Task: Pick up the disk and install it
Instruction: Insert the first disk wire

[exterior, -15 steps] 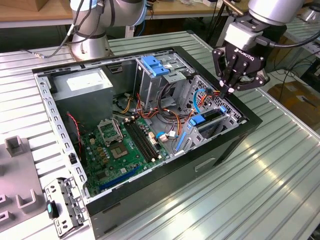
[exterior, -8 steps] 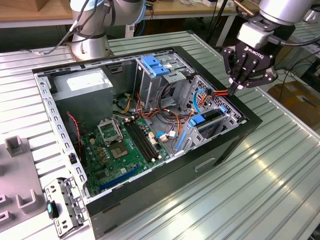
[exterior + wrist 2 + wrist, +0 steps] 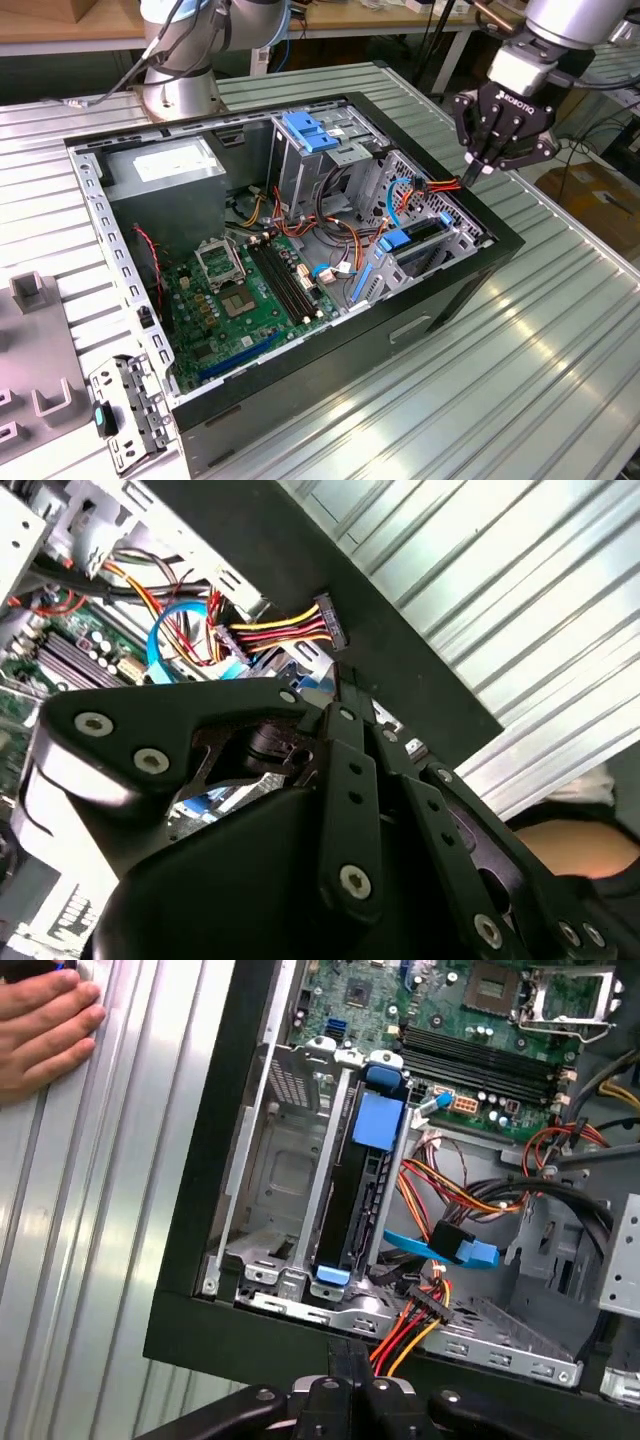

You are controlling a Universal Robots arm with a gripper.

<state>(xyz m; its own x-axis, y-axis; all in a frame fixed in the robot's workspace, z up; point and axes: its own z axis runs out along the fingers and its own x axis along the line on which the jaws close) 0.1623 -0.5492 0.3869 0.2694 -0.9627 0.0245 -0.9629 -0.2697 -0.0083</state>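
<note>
"One open computer case (image 3: 330, 385) takes up most of the ribbed worktop (image 3: 560, 330). The disk (image 3: 352, 1210) stands on edge in the drive cage (image 3: 285, 1190), blue rails showing."

"And the tool (image 3: 472, 172)?"

"Fingers pressed together on nothing, just over the case rim beside the power connector (image 3: 330, 622). It could snag those wires (image 3: 270, 630)."

"The first wrist view adds a person's hand (image 3: 40, 1030) on the worktop."

open computer case (image 3: 300, 395) on ribbed metal table (image 3: 520, 360) | motherboard (image 3: 240, 295) | power supply (image 3: 165, 170) | blue latch piece (image 3: 308, 130)
</note>
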